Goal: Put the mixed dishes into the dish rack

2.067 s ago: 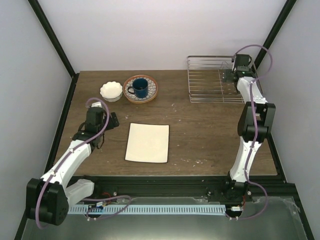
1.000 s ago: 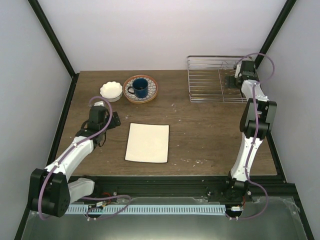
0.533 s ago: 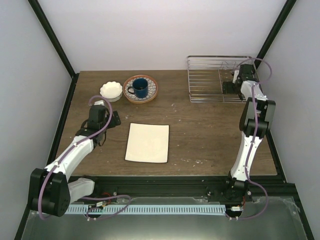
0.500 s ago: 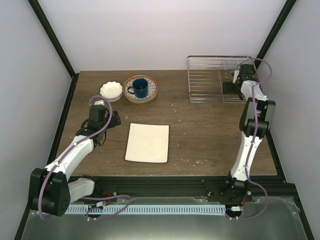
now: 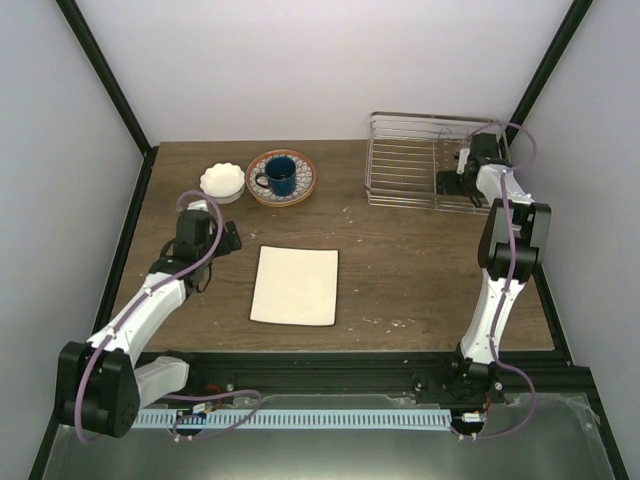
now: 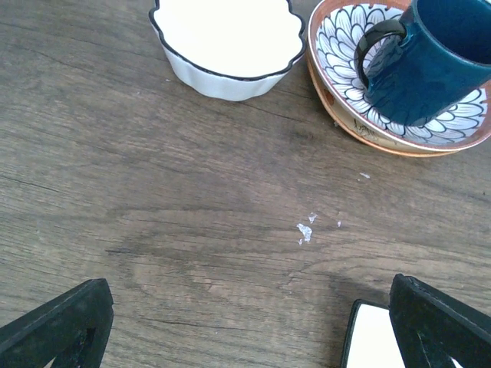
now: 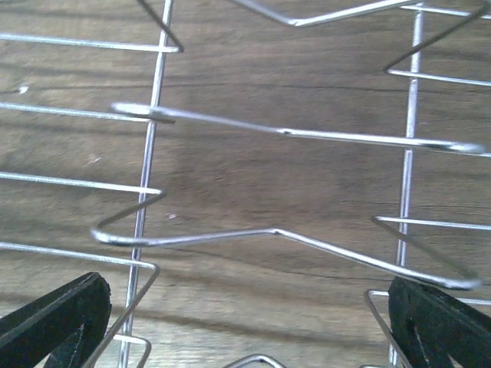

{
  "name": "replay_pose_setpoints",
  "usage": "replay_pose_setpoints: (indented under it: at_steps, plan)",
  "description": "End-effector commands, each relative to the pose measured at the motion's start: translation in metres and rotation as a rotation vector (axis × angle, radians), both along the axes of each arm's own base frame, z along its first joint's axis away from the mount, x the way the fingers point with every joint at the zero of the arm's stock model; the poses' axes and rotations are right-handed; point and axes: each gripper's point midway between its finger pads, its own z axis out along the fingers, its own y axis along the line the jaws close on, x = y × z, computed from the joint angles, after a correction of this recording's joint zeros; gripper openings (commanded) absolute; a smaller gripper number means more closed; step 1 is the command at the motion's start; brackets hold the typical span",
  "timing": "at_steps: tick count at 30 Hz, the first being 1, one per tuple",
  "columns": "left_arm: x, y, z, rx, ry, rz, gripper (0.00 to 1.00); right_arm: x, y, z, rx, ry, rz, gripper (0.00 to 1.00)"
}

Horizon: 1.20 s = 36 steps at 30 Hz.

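Eyes on the dish rack: it sits at the far right of the table, a touch skewed to the table's edge, and there isn't a dish in it. The right gripper is down inside the rack's right half, and the wrist view looks straight through bent silver wires to the wood grain below. Its jaws are spread as wide as they go, a dark fingertip in each lower corner, with wires crossing the gap but nothing pinched.

Over to the dishes, all on the left side of the table. The small white scalloped bowl stands on the wood just beside the orange-rimmed patterned plate, and the dark blue mug sits upright on that plate with its handle turned toward the bowl. The flat cream rectangular plate lies alone in the middle, nearer the arms.

The left gripper hovers over bare wood between the bowl and the cream plate, jaws fully apart, holding nothing, a corner of the cream plate just inside its right finger
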Motion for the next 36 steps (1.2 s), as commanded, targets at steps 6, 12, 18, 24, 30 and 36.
replay_pose_setpoints:
  at_steps: [6, 12, 18, 24, 30, 36]
  plan:
    - [-0.008, 0.002, 0.026, -0.014, -0.064, 0.0, 1.0, -0.038, 0.083, -0.007, 0.021, 0.085, 0.104, 1.0]
    - [-0.014, 0.002, 0.034, -0.02, -0.083, -0.003, 1.0, -0.066, 0.104, -0.007, -0.007, 0.104, 0.129, 1.0]
    - [-0.019, 0.003, 0.044, -0.03, -0.106, -0.005, 1.0, -0.1, 0.103, -0.005, -0.038, 0.149, 0.131, 1.0]
    - [-0.022, 0.004, 0.051, -0.031, -0.115, 0.001, 1.0, -0.133, 0.102, 0.005, -0.037, 0.147, 0.139, 1.0]
    - [-0.028, 0.008, 0.059, -0.027, -0.127, 0.012, 1.0, -0.155, 0.108, 0.009, -0.041, 0.128, 0.162, 1.0]
    - [-0.036, 0.011, 0.068, -0.025, -0.147, 0.019, 1.0, -0.175, 0.123, -0.001, -0.048, 0.128, 0.225, 1.0]
